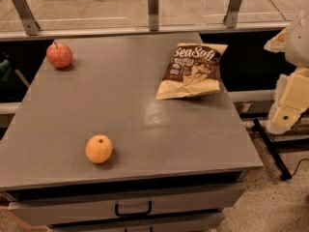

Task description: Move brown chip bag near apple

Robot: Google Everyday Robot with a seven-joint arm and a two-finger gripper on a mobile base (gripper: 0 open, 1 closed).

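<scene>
The brown chip bag (192, 71) lies flat on the grey table (145, 115) at its back right, with "Sea Salt" lettering on its dark upper part and a tan lower edge. The apple (59, 55), small and red-pink with a short dark stem, sits at the table's back left corner, far from the bag. My gripper (289, 103), a cream-coloured piece on the arm, hangs at the right edge of the camera view, off the table and to the right of the bag. It holds nothing that I can see.
A round orange fruit (99, 149) sits near the table's front left. Drawers with a dark handle (133, 210) are below the front edge. A rail with metal posts (153, 8) runs behind the table. A black cable (273, 151) lies on the floor at right.
</scene>
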